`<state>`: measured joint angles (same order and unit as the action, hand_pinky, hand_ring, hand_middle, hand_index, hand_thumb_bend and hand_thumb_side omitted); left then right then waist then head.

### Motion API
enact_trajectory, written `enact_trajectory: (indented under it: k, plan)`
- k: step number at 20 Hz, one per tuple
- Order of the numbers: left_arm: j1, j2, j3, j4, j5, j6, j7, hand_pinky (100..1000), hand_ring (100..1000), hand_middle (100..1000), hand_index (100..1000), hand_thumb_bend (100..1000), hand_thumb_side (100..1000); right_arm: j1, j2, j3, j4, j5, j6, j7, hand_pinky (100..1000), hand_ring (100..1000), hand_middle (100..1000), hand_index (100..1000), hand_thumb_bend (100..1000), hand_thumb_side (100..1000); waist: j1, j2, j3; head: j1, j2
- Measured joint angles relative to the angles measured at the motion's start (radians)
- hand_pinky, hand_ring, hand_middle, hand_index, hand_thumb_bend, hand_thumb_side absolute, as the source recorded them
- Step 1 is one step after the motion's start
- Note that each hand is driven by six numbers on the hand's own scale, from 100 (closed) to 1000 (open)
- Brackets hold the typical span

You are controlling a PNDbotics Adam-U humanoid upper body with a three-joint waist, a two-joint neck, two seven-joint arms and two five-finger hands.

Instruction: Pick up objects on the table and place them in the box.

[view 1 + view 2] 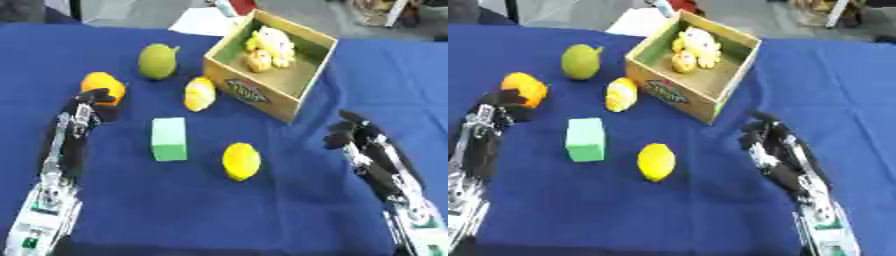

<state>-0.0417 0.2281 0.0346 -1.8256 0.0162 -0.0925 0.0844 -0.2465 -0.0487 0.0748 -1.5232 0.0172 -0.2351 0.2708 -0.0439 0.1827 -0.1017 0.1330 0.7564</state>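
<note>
The box (262, 95) sits at the far middle of the blue table (262, 210) with pale yellow items (267, 47) already inside. Out front lie a green fruit (157, 61), an orange (105, 86), a yellow-orange fruit (199, 93), a green block (169, 138) and a lemon (241, 160). The left hand (92, 107) hovers near the orange; I cannot tell its fingers. The right hand (359, 137) rests near the box, fingers relaxed, holding nothing.

Both arms are showing the same build: black fingers and black forearm shells with silver metal links running along them. The left hand (90, 102), at nine o'clock, is leading back to a white wrist housing with small green marks. The right hand (354, 134), at four o'clock, is ending in a similar white-and-green housing.
</note>
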Motion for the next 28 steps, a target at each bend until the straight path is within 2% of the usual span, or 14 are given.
enact_trajectory:
  k: [11,13,15,18,21,23,28]
  plan:
    - [-0.003,0.001,0.000,0.000,-0.001,0.000,0.000,671,664,643,766,100,820,0.000,0.000,0.000,0.000,0.000,0.000,0.000,636,654,664,890,100,414,0.000,0.000,-0.002,-0.003,0.000]
    - [-0.009,0.005,0.000,0.000,-0.005,0.001,0.001,673,667,646,767,100,791,0.000,0.000,0.000,0.000,0.000,0.000,0.000,636,654,664,890,100,414,0.000,0.000,-0.003,-0.003,0.000]
    - [-0.025,0.024,0.001,0.000,-0.015,0.002,0.002,682,678,655,774,100,701,0.001,0.000,0.000,0.000,0.000,0.000,0.000,637,654,664,890,100,414,0.000,0.000,-0.004,-0.004,0.000]
    - [-0.058,0.084,0.003,-0.007,-0.061,0.014,-0.012,707,702,684,803,100,564,0.001,-0.001,0.000,0.000,0.000,0.000,0.000,636,654,664,890,100,415,0.001,0.000,-0.004,-0.006,0.000]
    - [-0.108,0.185,-0.012,-0.008,-0.152,0.032,-0.072,744,730,724,848,100,464,0.005,-0.002,0.000,0.000,0.000,0.000,0.000,637,654,664,890,100,414,0.001,-0.003,-0.008,-0.012,0.000]
    - [-0.149,0.259,-0.038,-0.010,-0.229,0.039,-0.143,774,753,753,883,100,449,0.009,-0.004,0.000,0.000,0.000,0.000,0.000,637,654,664,890,100,414,0.003,-0.007,-0.009,-0.014,0.000]
    - [-0.283,0.436,-0.151,-0.012,-0.365,0.026,-0.402,810,779,793,925,100,492,0.009,-0.010,0.000,0.000,0.003,0.000,0.002,637,654,664,890,100,414,0.015,-0.015,-0.017,-0.016,0.000]
